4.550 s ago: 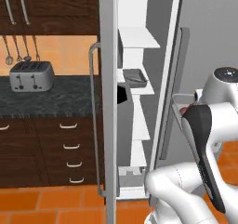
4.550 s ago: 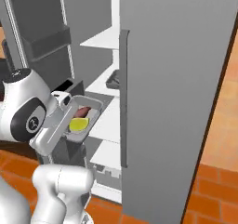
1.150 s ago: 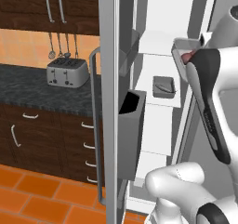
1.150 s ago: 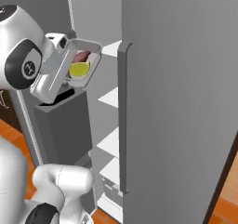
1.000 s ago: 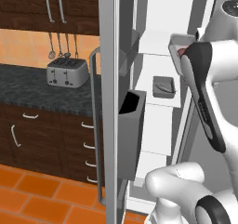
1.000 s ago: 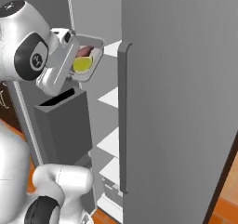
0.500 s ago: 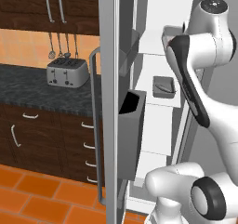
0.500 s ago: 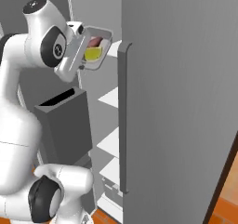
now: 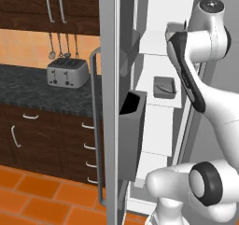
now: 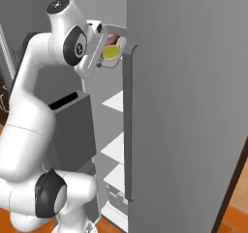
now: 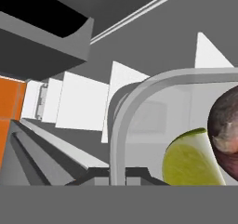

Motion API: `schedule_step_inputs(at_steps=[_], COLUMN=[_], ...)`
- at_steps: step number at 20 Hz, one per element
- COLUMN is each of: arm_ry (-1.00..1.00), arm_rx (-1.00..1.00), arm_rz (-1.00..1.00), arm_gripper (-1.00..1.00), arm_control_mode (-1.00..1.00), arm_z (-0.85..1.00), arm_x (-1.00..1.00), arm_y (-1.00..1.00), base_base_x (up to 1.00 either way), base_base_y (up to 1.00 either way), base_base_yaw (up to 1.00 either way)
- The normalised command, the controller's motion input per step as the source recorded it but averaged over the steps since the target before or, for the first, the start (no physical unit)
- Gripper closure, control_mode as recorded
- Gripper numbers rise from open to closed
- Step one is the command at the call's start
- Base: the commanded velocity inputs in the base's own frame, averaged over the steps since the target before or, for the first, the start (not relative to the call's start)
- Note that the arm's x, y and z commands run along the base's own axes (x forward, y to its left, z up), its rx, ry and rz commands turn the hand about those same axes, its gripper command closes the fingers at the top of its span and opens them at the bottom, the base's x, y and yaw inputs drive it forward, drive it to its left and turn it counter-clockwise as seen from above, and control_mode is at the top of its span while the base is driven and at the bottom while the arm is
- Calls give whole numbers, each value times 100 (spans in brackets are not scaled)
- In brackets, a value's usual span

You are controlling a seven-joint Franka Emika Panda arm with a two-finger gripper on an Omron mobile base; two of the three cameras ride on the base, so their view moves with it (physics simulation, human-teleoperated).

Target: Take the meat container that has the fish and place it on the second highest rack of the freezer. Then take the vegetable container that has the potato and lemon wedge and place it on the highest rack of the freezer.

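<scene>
The freezer (image 9: 163,42) stands open, its white shelves bare but for the fish container (image 9: 165,87) on the second highest rack (image 9: 161,98). High at the top rack, the jaws (image 10: 99,50) are pinched on the rim of the vegetable container (image 10: 112,48), holding the potato (image 11: 228,130) and lemon wedge (image 11: 190,160) side by side.

A grey vegetable container (image 10: 115,47) is raised high at the open freezer (image 10: 193,106), tilted, at about the level of the top shelves. Inside it lie a bright yellow lemon wedge (image 11: 193,159) and a dark reddish-brown potato (image 11: 225,125) (touching each other). Lower inside, a grey meat container (image 9: 165,87) sits on a white rack (image 9: 161,99).
</scene>
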Motion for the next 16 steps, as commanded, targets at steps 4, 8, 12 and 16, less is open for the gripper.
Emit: schedule_step_inputs(at_steps=[4, 8, 12, 16], arm_ry=[-10, -2, 0, 0], arm_rx=[-10, -1, 0, 0], arm_rz=[0, -2, -1, -1], arm_gripper=[100, 100, 100, 100], arm_control_mode=[-100, -100, -100, -100], arm_z=[-23, -1, 0, 0], arm_x=[25, 39, 65, 73], arm_y=[-1, -12, -5, -3], base_base_x=[0, 0, 0, 0], base_base_y=[0, 0, 0, 0], base_base_yaw=[0, 0, 0, 0])
